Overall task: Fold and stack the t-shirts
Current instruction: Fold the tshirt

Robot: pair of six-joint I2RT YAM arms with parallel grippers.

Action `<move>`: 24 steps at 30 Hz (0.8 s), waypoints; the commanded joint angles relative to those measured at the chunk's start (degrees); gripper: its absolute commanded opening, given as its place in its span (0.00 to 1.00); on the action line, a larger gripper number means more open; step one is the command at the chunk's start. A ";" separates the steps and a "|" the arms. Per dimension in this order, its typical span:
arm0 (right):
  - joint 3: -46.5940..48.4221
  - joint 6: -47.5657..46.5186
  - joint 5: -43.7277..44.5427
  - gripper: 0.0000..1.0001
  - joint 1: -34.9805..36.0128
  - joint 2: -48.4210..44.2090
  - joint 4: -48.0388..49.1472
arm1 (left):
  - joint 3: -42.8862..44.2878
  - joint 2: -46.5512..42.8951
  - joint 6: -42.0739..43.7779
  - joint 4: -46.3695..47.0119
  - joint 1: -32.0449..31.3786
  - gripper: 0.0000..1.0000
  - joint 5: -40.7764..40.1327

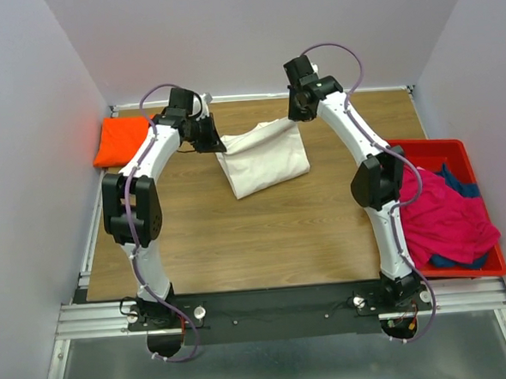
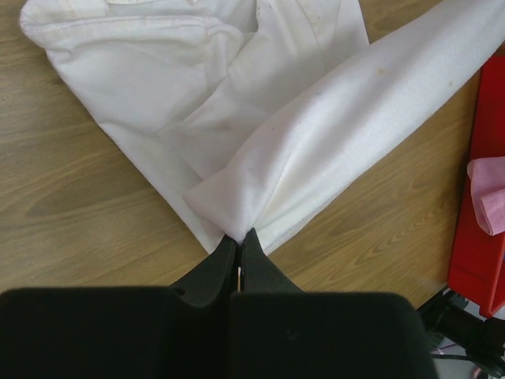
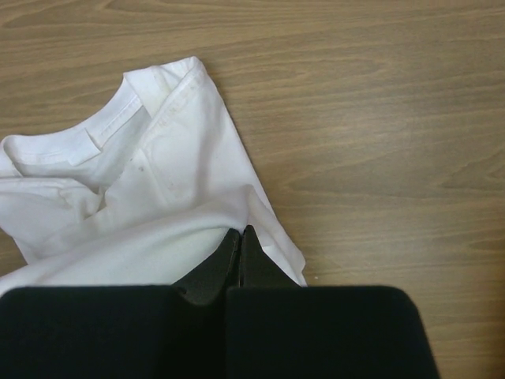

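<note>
A cream-white t-shirt lies partly folded on the wooden table, toward the far middle. My left gripper is shut on its left far corner; in the left wrist view the closed fingertips pinch a lifted fold of the white cloth. My right gripper is shut on the shirt's right far edge; its tips bite a fold of the shirt, whose collar faces away. A folded orange t-shirt rests at the far left corner. Magenta and dark blue t-shirts are heaped in the bin.
A red plastic bin stands along the table's right edge, its wall also in the left wrist view with pale pink cloth hanging over it. Grey walls close off the left, far and right sides. An aluminium rail runs along the near edge.
</note>
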 commanded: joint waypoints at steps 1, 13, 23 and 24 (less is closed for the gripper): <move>2.95 -2.80 0.64 0.00 -1.42 3.24 3.65 | 1.32 2.21 -0.37 -0.29 1.97 0.00 1.36; 5.94 -5.18 -0.50 0.00 -2.04 8.42 10.50 | 5.80 8.81 -2.65 2.52 4.87 0.00 2.33; 8.76 -5.35 -12.28 0.96 -2.91 11.42 17.09 | 7.39 8.46 -9.77 11.39 6.63 0.92 -4.00; 8.23 -6.14 -12.54 0.96 -2.92 10.98 17.27 | 7.13 8.20 -9.86 12.10 6.63 0.92 -3.57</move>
